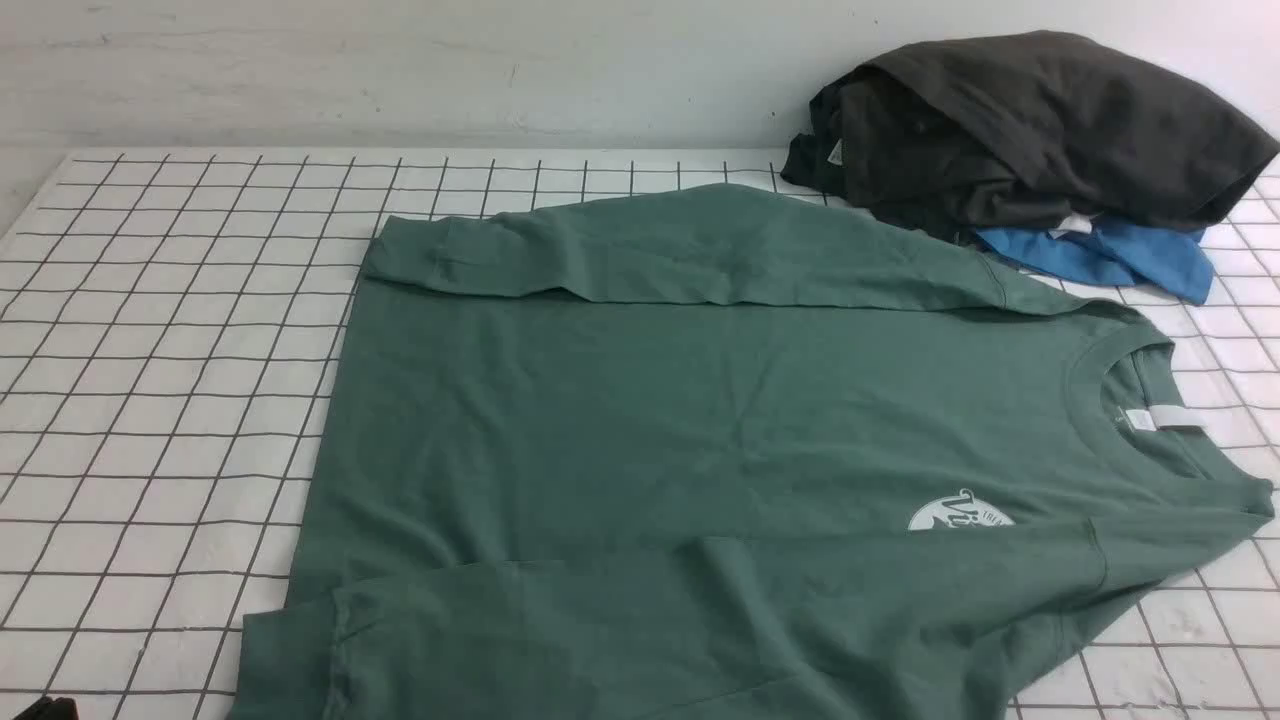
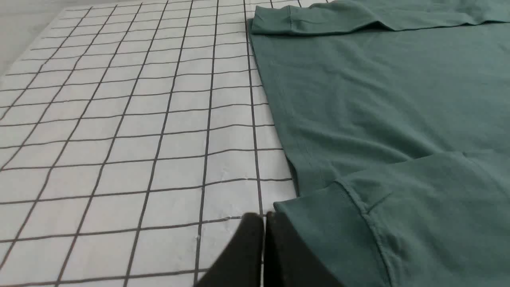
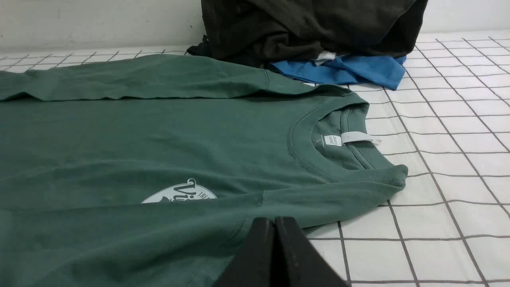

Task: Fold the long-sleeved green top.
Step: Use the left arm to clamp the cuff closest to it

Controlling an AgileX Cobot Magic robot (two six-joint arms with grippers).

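Left wrist view: the left gripper (image 2: pixel 263 223) hangs low over the sheet (image 2: pixel 119 139). Its two black fingers (image 2: pixel 243 255) are pressed together on nothing, and the tip is just beside the near cuff (image 2: pixel 326 231) of the top (image 1: pixel 700 420); I cannot tell whether they touch. The right gripper (image 3: pixel 274 225) is closed and empty too, low over the near sleeve (image 3: pixel 119 247) by the shoulder seam, at about 5 o'clock on the top.

The top lies flat and chest-up, with its collar (image 3: pixel 297 147) and white label (image 3: pixel 358 137) at 3 o'clock and its hem at 9 o'clock. Both sleeves are folded in over the body, cuffs toward 9 o'clock. The far sleeve (image 1: pixel 650 250) runs along the 12 o'clock edge. The near sleeve runs along the 6 o'clock edge and covers the lower half of the white logo (image 3: pixel 179 195).

From the hem toward 9 o'clock the sheet shows wide. A thin strip shows at 3 o'clock past the collar, and a band at 12 o'clock reaches the wall (image 1: pixel 400 70). At about 1 o'clock a heaped dark garment (image 1: pixel 1020 130) sits on a blue garment (image 1: pixel 1110 255), just beside the far shoulder and against the wall.

The sheet is white with a thin black grid, slightly wrinkled; the wall is plain white.
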